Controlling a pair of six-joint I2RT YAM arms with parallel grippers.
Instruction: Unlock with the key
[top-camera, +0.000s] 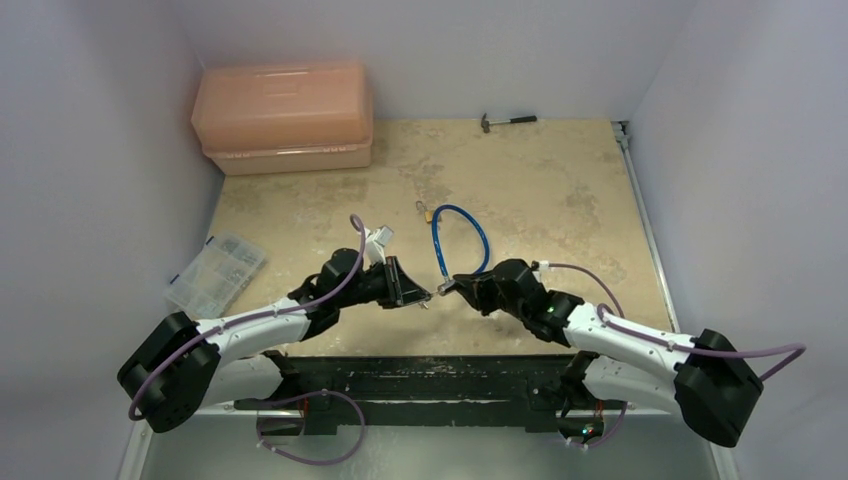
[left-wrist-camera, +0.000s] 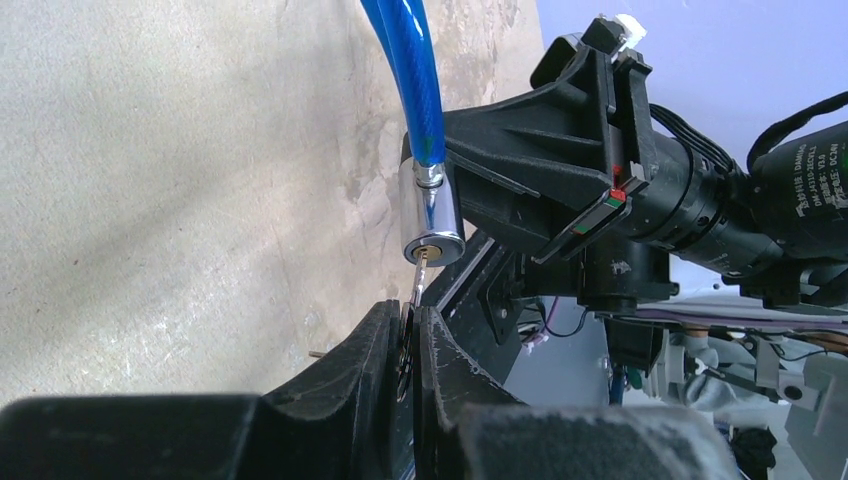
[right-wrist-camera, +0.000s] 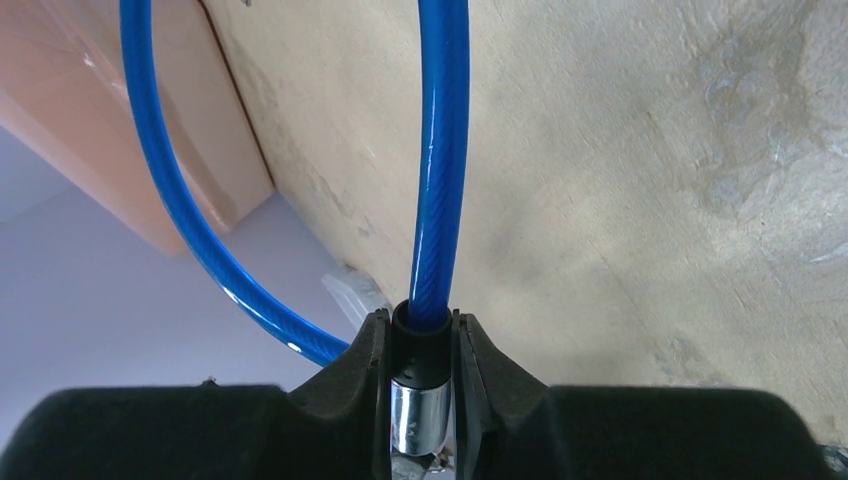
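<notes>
Left gripper (left-wrist-camera: 412, 325): fingers (left-wrist-camera: 370, 370) pressed together on the key's head, pointing toward 3 o'clock in the top view.
Key (left-wrist-camera: 421, 272): thin and silvery, held off the table between the two grippers. Its blade points up in the left wrist view and its tip meets the brass keyway on the end face of the silver cylinder (left-wrist-camera: 431, 210). How deep it sits cannot be told.
Right gripper (right-wrist-camera: 421, 345): fingers (right-wrist-camera: 490, 370) clamped on the silver cylinder's sides, facing the left gripper toward 9 o'clock in the top view.
Blue cable (right-wrist-camera: 440, 150): rises out of the cylinder and curves in a loop on the table at 12 o'clock from the grippers.
Small brass-coloured piece (top-camera: 426, 211): at the loop's far left end, too small to make out further.
Table (top-camera: 560, 190): beige, mottled surface.
Hammer (top-camera: 508, 121): lying at the far edge, near 12 o'clock.
Orange box (top-camera: 285, 115): closed, in the far corner at about 11 o'clock.
Clear organiser (top-camera: 215, 272): at the table's left edge, about 9 o'clock, well apart from the grippers.
</notes>
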